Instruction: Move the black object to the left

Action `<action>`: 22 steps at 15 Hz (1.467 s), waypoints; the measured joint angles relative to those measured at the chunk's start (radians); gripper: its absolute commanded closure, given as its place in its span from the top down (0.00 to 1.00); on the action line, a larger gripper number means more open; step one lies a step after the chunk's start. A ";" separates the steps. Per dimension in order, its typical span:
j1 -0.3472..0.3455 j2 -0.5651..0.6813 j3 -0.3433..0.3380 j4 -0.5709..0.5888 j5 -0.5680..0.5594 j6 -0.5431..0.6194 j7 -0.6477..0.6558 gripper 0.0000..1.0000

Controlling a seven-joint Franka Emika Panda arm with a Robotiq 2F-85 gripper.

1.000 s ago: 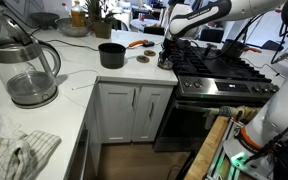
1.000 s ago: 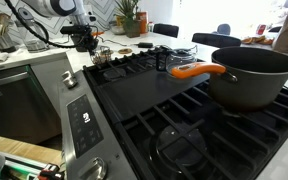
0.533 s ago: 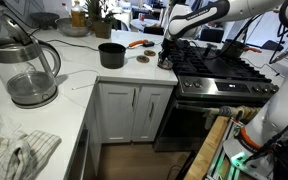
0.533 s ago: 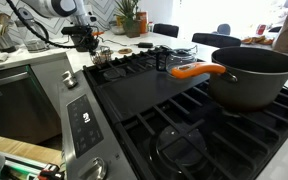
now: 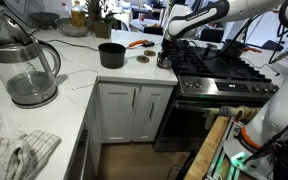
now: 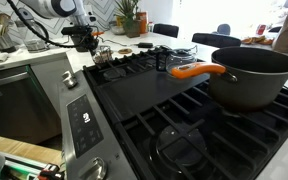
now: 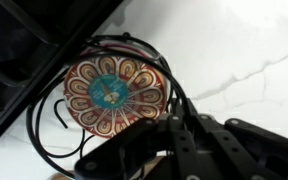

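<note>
The black object (image 5: 111,55) is a short, wide matte pot standing on the white counter, apart from the arm. My gripper (image 5: 164,56) hangs low at the counter's edge beside the stove, to the right of the pot; it also shows in an exterior view (image 6: 85,39). In the wrist view the fingers (image 7: 174,125) look closed on a black wire frame, just next to a round patterned disc (image 7: 114,95) ringed by that frame. That disc is right at the gripper, by the stove. The pot is out of the wrist view.
A glass kettle (image 5: 29,70) stands at the counter's near left, with a crumpled cloth (image 5: 14,150) in front. The gas stove (image 5: 219,70) with black grates is right of the gripper. A large pan with an orange handle (image 6: 249,75) sits on the stove. Plants and bottles line the back.
</note>
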 measured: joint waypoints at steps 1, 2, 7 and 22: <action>0.003 -0.001 0.002 0.002 -0.011 -0.002 0.000 0.01; 0.007 -0.004 0.005 0.006 -0.026 -0.004 0.000 0.01; 0.028 -0.038 0.028 0.035 -0.102 -0.049 -0.012 0.01; 0.054 -0.116 0.108 0.062 -0.049 -0.177 -0.278 0.01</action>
